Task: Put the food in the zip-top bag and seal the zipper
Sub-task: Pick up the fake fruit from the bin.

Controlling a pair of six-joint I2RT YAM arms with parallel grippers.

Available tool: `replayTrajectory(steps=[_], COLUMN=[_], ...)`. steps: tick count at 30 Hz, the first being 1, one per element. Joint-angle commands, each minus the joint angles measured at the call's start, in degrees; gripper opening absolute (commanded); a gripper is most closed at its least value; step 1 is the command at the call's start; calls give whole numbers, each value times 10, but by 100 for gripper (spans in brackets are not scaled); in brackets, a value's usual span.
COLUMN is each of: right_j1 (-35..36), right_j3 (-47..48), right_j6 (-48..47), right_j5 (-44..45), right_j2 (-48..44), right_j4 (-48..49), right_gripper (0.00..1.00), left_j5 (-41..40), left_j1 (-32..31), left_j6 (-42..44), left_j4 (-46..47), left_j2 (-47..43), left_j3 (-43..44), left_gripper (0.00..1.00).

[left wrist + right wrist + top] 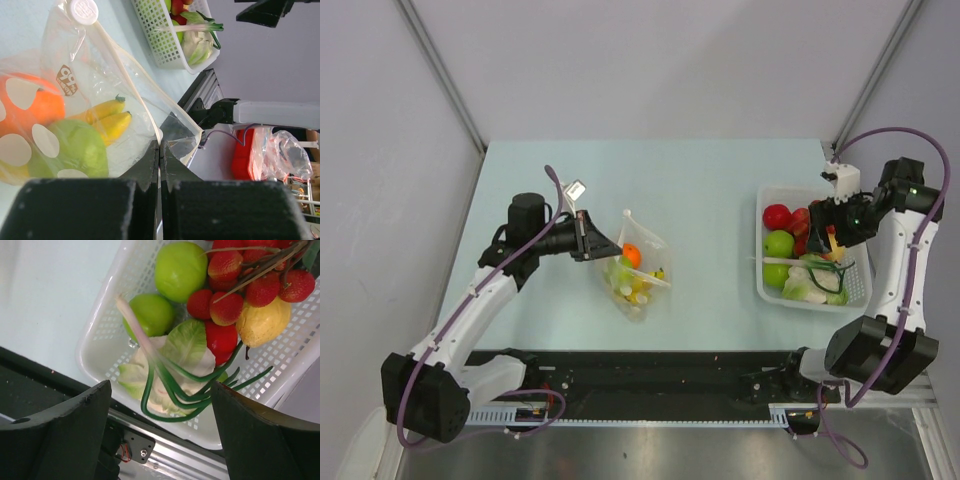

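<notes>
The clear dotted zip-top bag (638,268) lies mid-table holding an orange (632,256), a green apple (80,147) and yellow bananas (111,120). My left gripper (598,243) is shut on the bag's mouth edge, pinching the whitish zipper strip (125,75). My right gripper (837,225) is open and empty above the white slotted basket (763,275), which holds green apples (179,267), red fruits (227,305), a yellow fruit (262,322), lettuce (182,347) and a spring onion (165,375).
The basket also shows in the left wrist view (165,45). A black rail (650,385) runs along the table's near edge. Grey walls enclose the table on three sides.
</notes>
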Motion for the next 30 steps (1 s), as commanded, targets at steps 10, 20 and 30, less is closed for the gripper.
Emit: replayTrajectory(steps=[10,20,30], right_j1=[84,163,147], right_j3=[42,88,53], right_j6=[174,177,79], right_j5=[60,110,19], right_j2=[104,201,151], right_j4=[152,200,87], right_gripper=[65,54,48], left_j5=[12,13,15], left_j1=[4,9,16], left_j6=[7,14,18], left_j4=[24,16,7], left_j2=[6,10,5], left_j3=[5,8,3], left_gripper=[0,0,0])
